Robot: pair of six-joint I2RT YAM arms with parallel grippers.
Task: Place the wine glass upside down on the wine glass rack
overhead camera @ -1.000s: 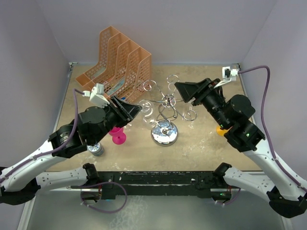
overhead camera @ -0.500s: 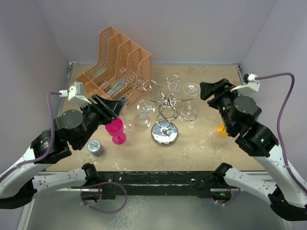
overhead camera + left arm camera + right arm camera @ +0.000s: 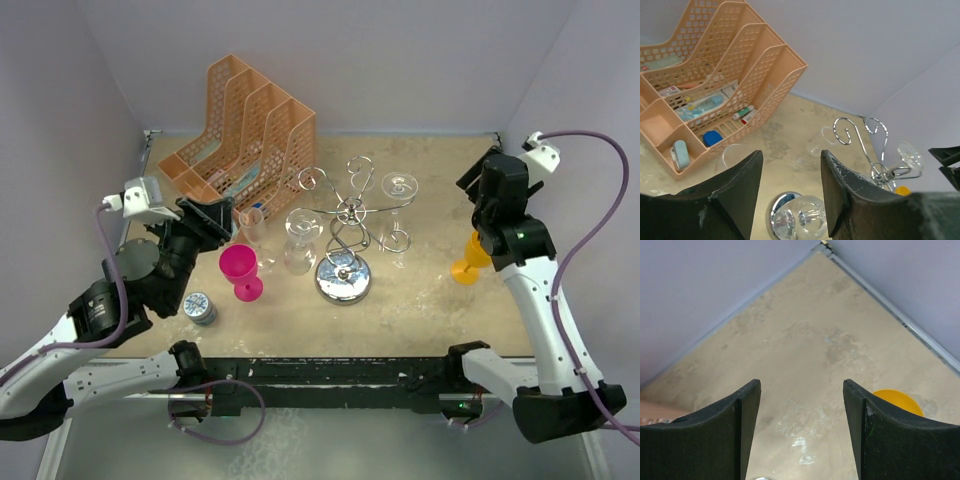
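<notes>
The silver wire wine glass rack [image 3: 346,213] stands mid-table on its chrome base [image 3: 343,281]. A clear wine glass [image 3: 299,241] hangs foot-up on its left side. Another clear glass [image 3: 398,187] hangs foot-up on its right. A third clear glass [image 3: 250,224] stands upright just ahead of my left gripper [image 3: 226,214], which is open and empty. My right gripper [image 3: 478,181] is open and empty, right of the rack. In the left wrist view, my gripper [image 3: 790,172] is left of the hanging glass [image 3: 807,218], with the rack loops [image 3: 860,131] beyond. The right wrist gripper [image 3: 802,390] is over bare table.
An orange mesh organiser [image 3: 243,132] stands at the back left and shows in the left wrist view [image 3: 715,75]. A pink goblet [image 3: 241,271] and a small tin [image 3: 200,308] stand left of the rack. An orange goblet [image 3: 466,264] stands at the right [image 3: 898,400].
Both arms have drawn back from the rack, the left to the left and the right to the back right. The two hanging glasses now show in full.
</notes>
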